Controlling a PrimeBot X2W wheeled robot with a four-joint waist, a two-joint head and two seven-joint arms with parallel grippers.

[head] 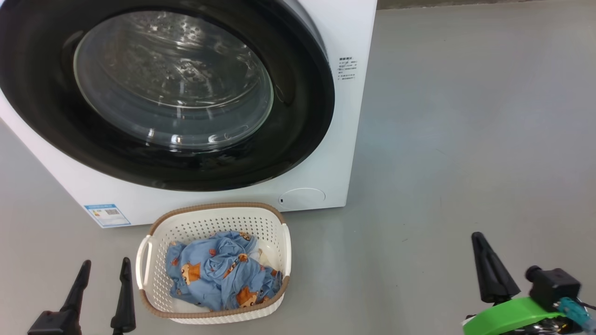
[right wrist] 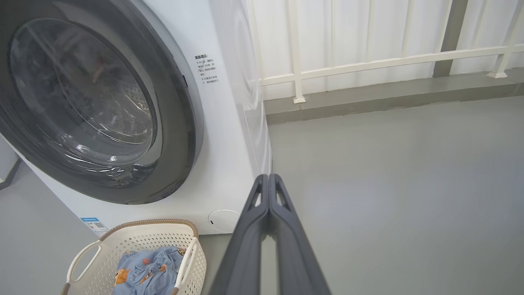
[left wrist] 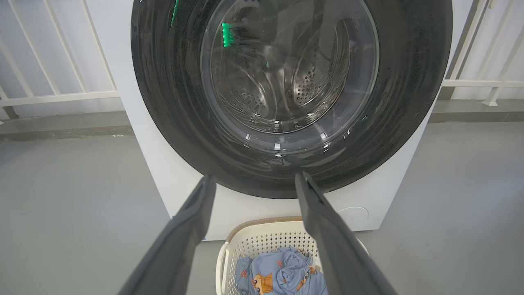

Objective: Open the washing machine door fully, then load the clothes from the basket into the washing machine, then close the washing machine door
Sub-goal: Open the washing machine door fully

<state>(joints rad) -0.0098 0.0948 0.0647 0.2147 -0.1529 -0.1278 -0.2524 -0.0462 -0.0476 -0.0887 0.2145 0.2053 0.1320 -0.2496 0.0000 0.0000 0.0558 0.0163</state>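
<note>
washing machine door closed, upper left | right hand lower right, pinched together, empty, nearer door's right rim | left hand wide

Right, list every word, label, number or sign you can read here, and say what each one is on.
Nothing is legible enough to quote.
Block of small dark characters on the washing machine front, right of the door: too small to read.
Blue label at the front's lower left corner: it carries a code patch, but the wording is too small to read.
Clothes: bear pictures, no words visible.
</note>
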